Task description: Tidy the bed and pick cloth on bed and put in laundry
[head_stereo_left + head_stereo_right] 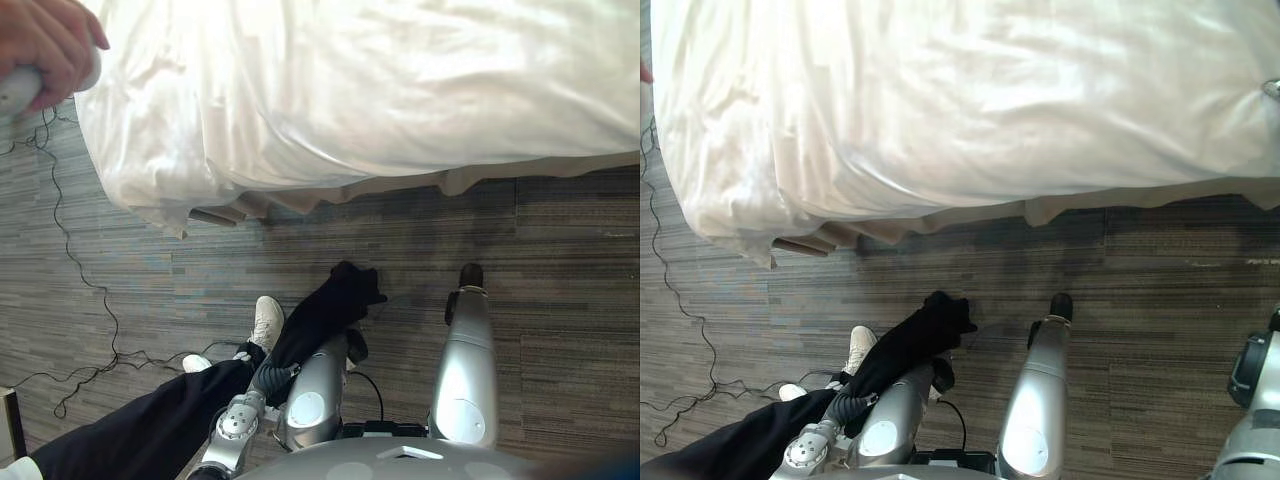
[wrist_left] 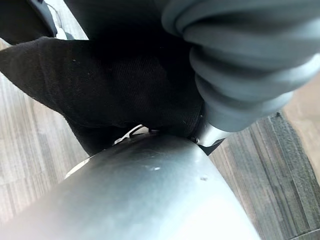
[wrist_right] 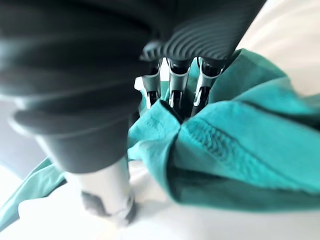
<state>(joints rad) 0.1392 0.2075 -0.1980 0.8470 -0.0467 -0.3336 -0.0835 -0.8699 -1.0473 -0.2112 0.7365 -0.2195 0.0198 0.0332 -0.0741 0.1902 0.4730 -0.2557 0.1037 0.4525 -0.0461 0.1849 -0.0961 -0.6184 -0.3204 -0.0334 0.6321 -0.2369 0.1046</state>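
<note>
A black cloth (image 1: pixel 330 310) hangs low over the floor in front of me, draped round my left hand (image 2: pixel 240 75), whose ribbed cover shows against the dark fabric (image 2: pixel 115 85). My right hand (image 3: pixel 171 85) is over the white bed with its fingers curled into a bunched teal cloth (image 3: pixel 240 140). The bed (image 1: pixel 400 80), under a rumpled white sheet, spans the far side of the eye views, and its corner hangs down at the left.
A person stands close on my left: a hand (image 1: pixel 40 45) holding a pale device at the bed's corner, a leg in dark trousers (image 1: pixel 130 430) and a white shoe (image 1: pixel 266 322). A wooden piece (image 1: pixel 215 215) shows under the bed's edge. Striped grey floor (image 1: pixel 560 300) lies before the bed.
</note>
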